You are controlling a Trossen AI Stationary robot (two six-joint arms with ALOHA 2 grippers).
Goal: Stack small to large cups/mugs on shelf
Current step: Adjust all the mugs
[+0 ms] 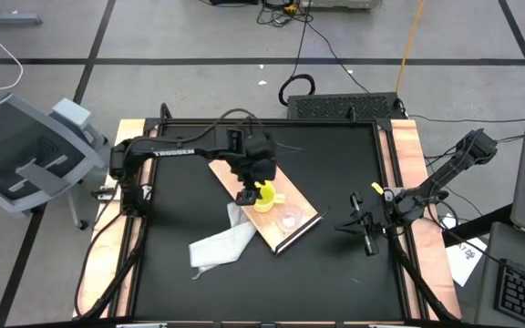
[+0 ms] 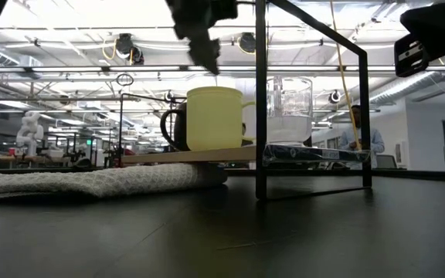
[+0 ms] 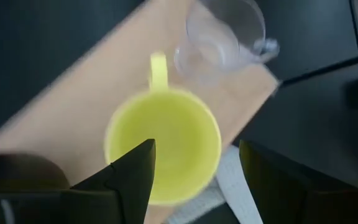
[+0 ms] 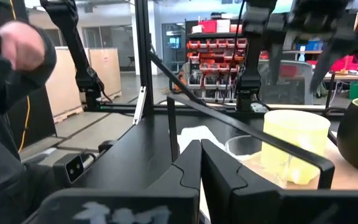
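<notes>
Yellow mug (image 1: 264, 198) stands on the wooden shelf (image 1: 304, 208) mid-table, the clear cup (image 1: 290, 220) just beside it and the green mug (image 2: 174, 128) behind. Left gripper (image 1: 248, 193) hovers above the yellow mug, fingers apart. Right gripper (image 1: 361, 225) waits at the right, fingers together.

Robotics lab: storage racks (image 4: 213, 43), other robot arms (image 4: 79, 50).

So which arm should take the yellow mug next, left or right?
Left. The left gripper hangs open directly above the yellow mug on the shelf, its fingers straddling the rim. The right gripper, fingers shut, waits by the table's right edge, well away from the mugs.
</notes>
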